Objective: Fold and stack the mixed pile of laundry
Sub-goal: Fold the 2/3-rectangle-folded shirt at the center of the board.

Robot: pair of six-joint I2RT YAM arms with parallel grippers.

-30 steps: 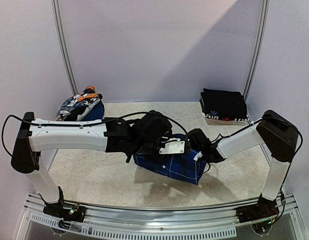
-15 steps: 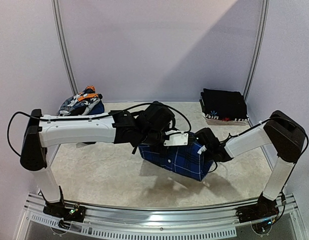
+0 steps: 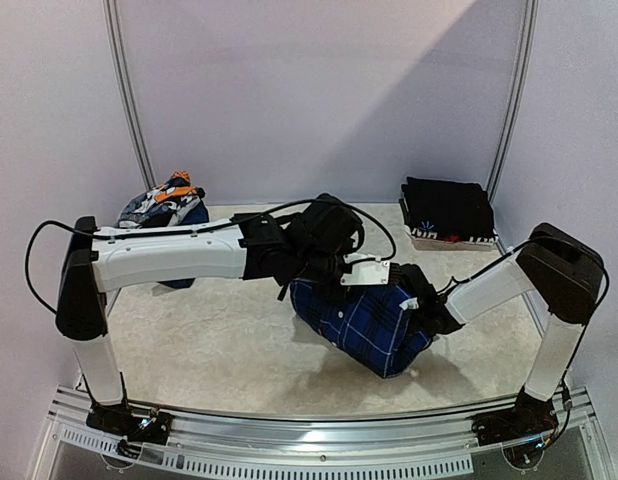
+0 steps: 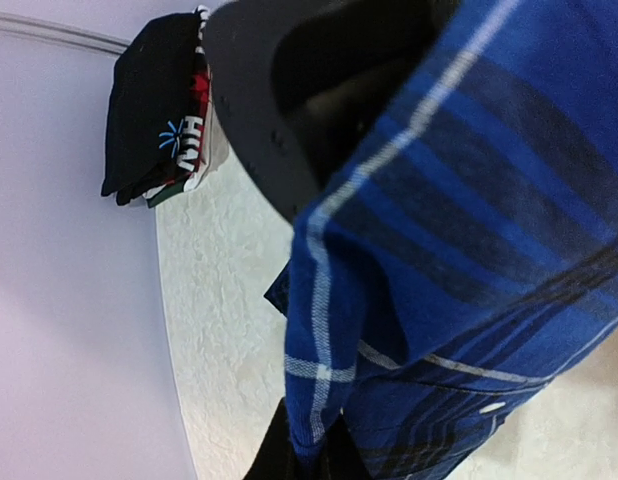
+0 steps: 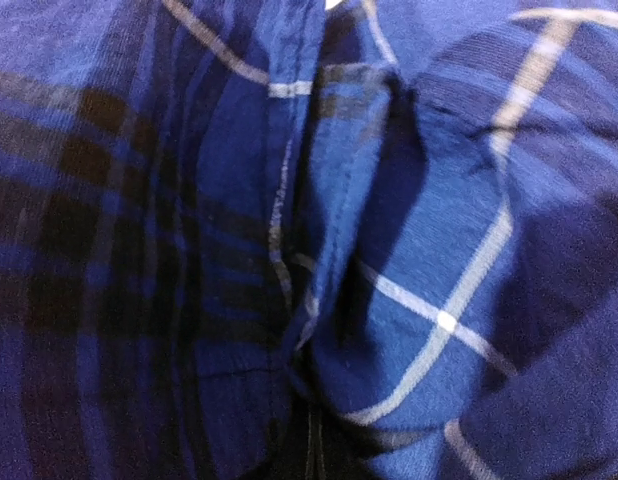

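A folded blue plaid shirt (image 3: pixel 364 325) hangs between my two grippers just above the table's middle right. My left gripper (image 3: pixel 334 285) is shut on its left upper edge; in the left wrist view the dark fingertips (image 4: pixel 309 450) pinch a fold of plaid (image 4: pixel 469 250). My right gripper (image 3: pixel 421 310) is shut on the shirt's right edge, and the plaid cloth (image 5: pixel 409 250) fills the right wrist view, with the closed jaws (image 5: pixel 311 440) at the bottom. The rest of the mixed laundry pile (image 3: pixel 161 210), with grey, white and orange pieces, lies at the back left.
A stack of folded dark garments (image 3: pixel 447 212) sits at the back right, also seen in the left wrist view (image 4: pixel 154 110). The pale textured table (image 3: pixel 199 345) is walled by white panels with metal posts (image 3: pixel 129 100).
Both arms have carried the plaid shirt to the right and a little toward the back. Both grips have held throughout.
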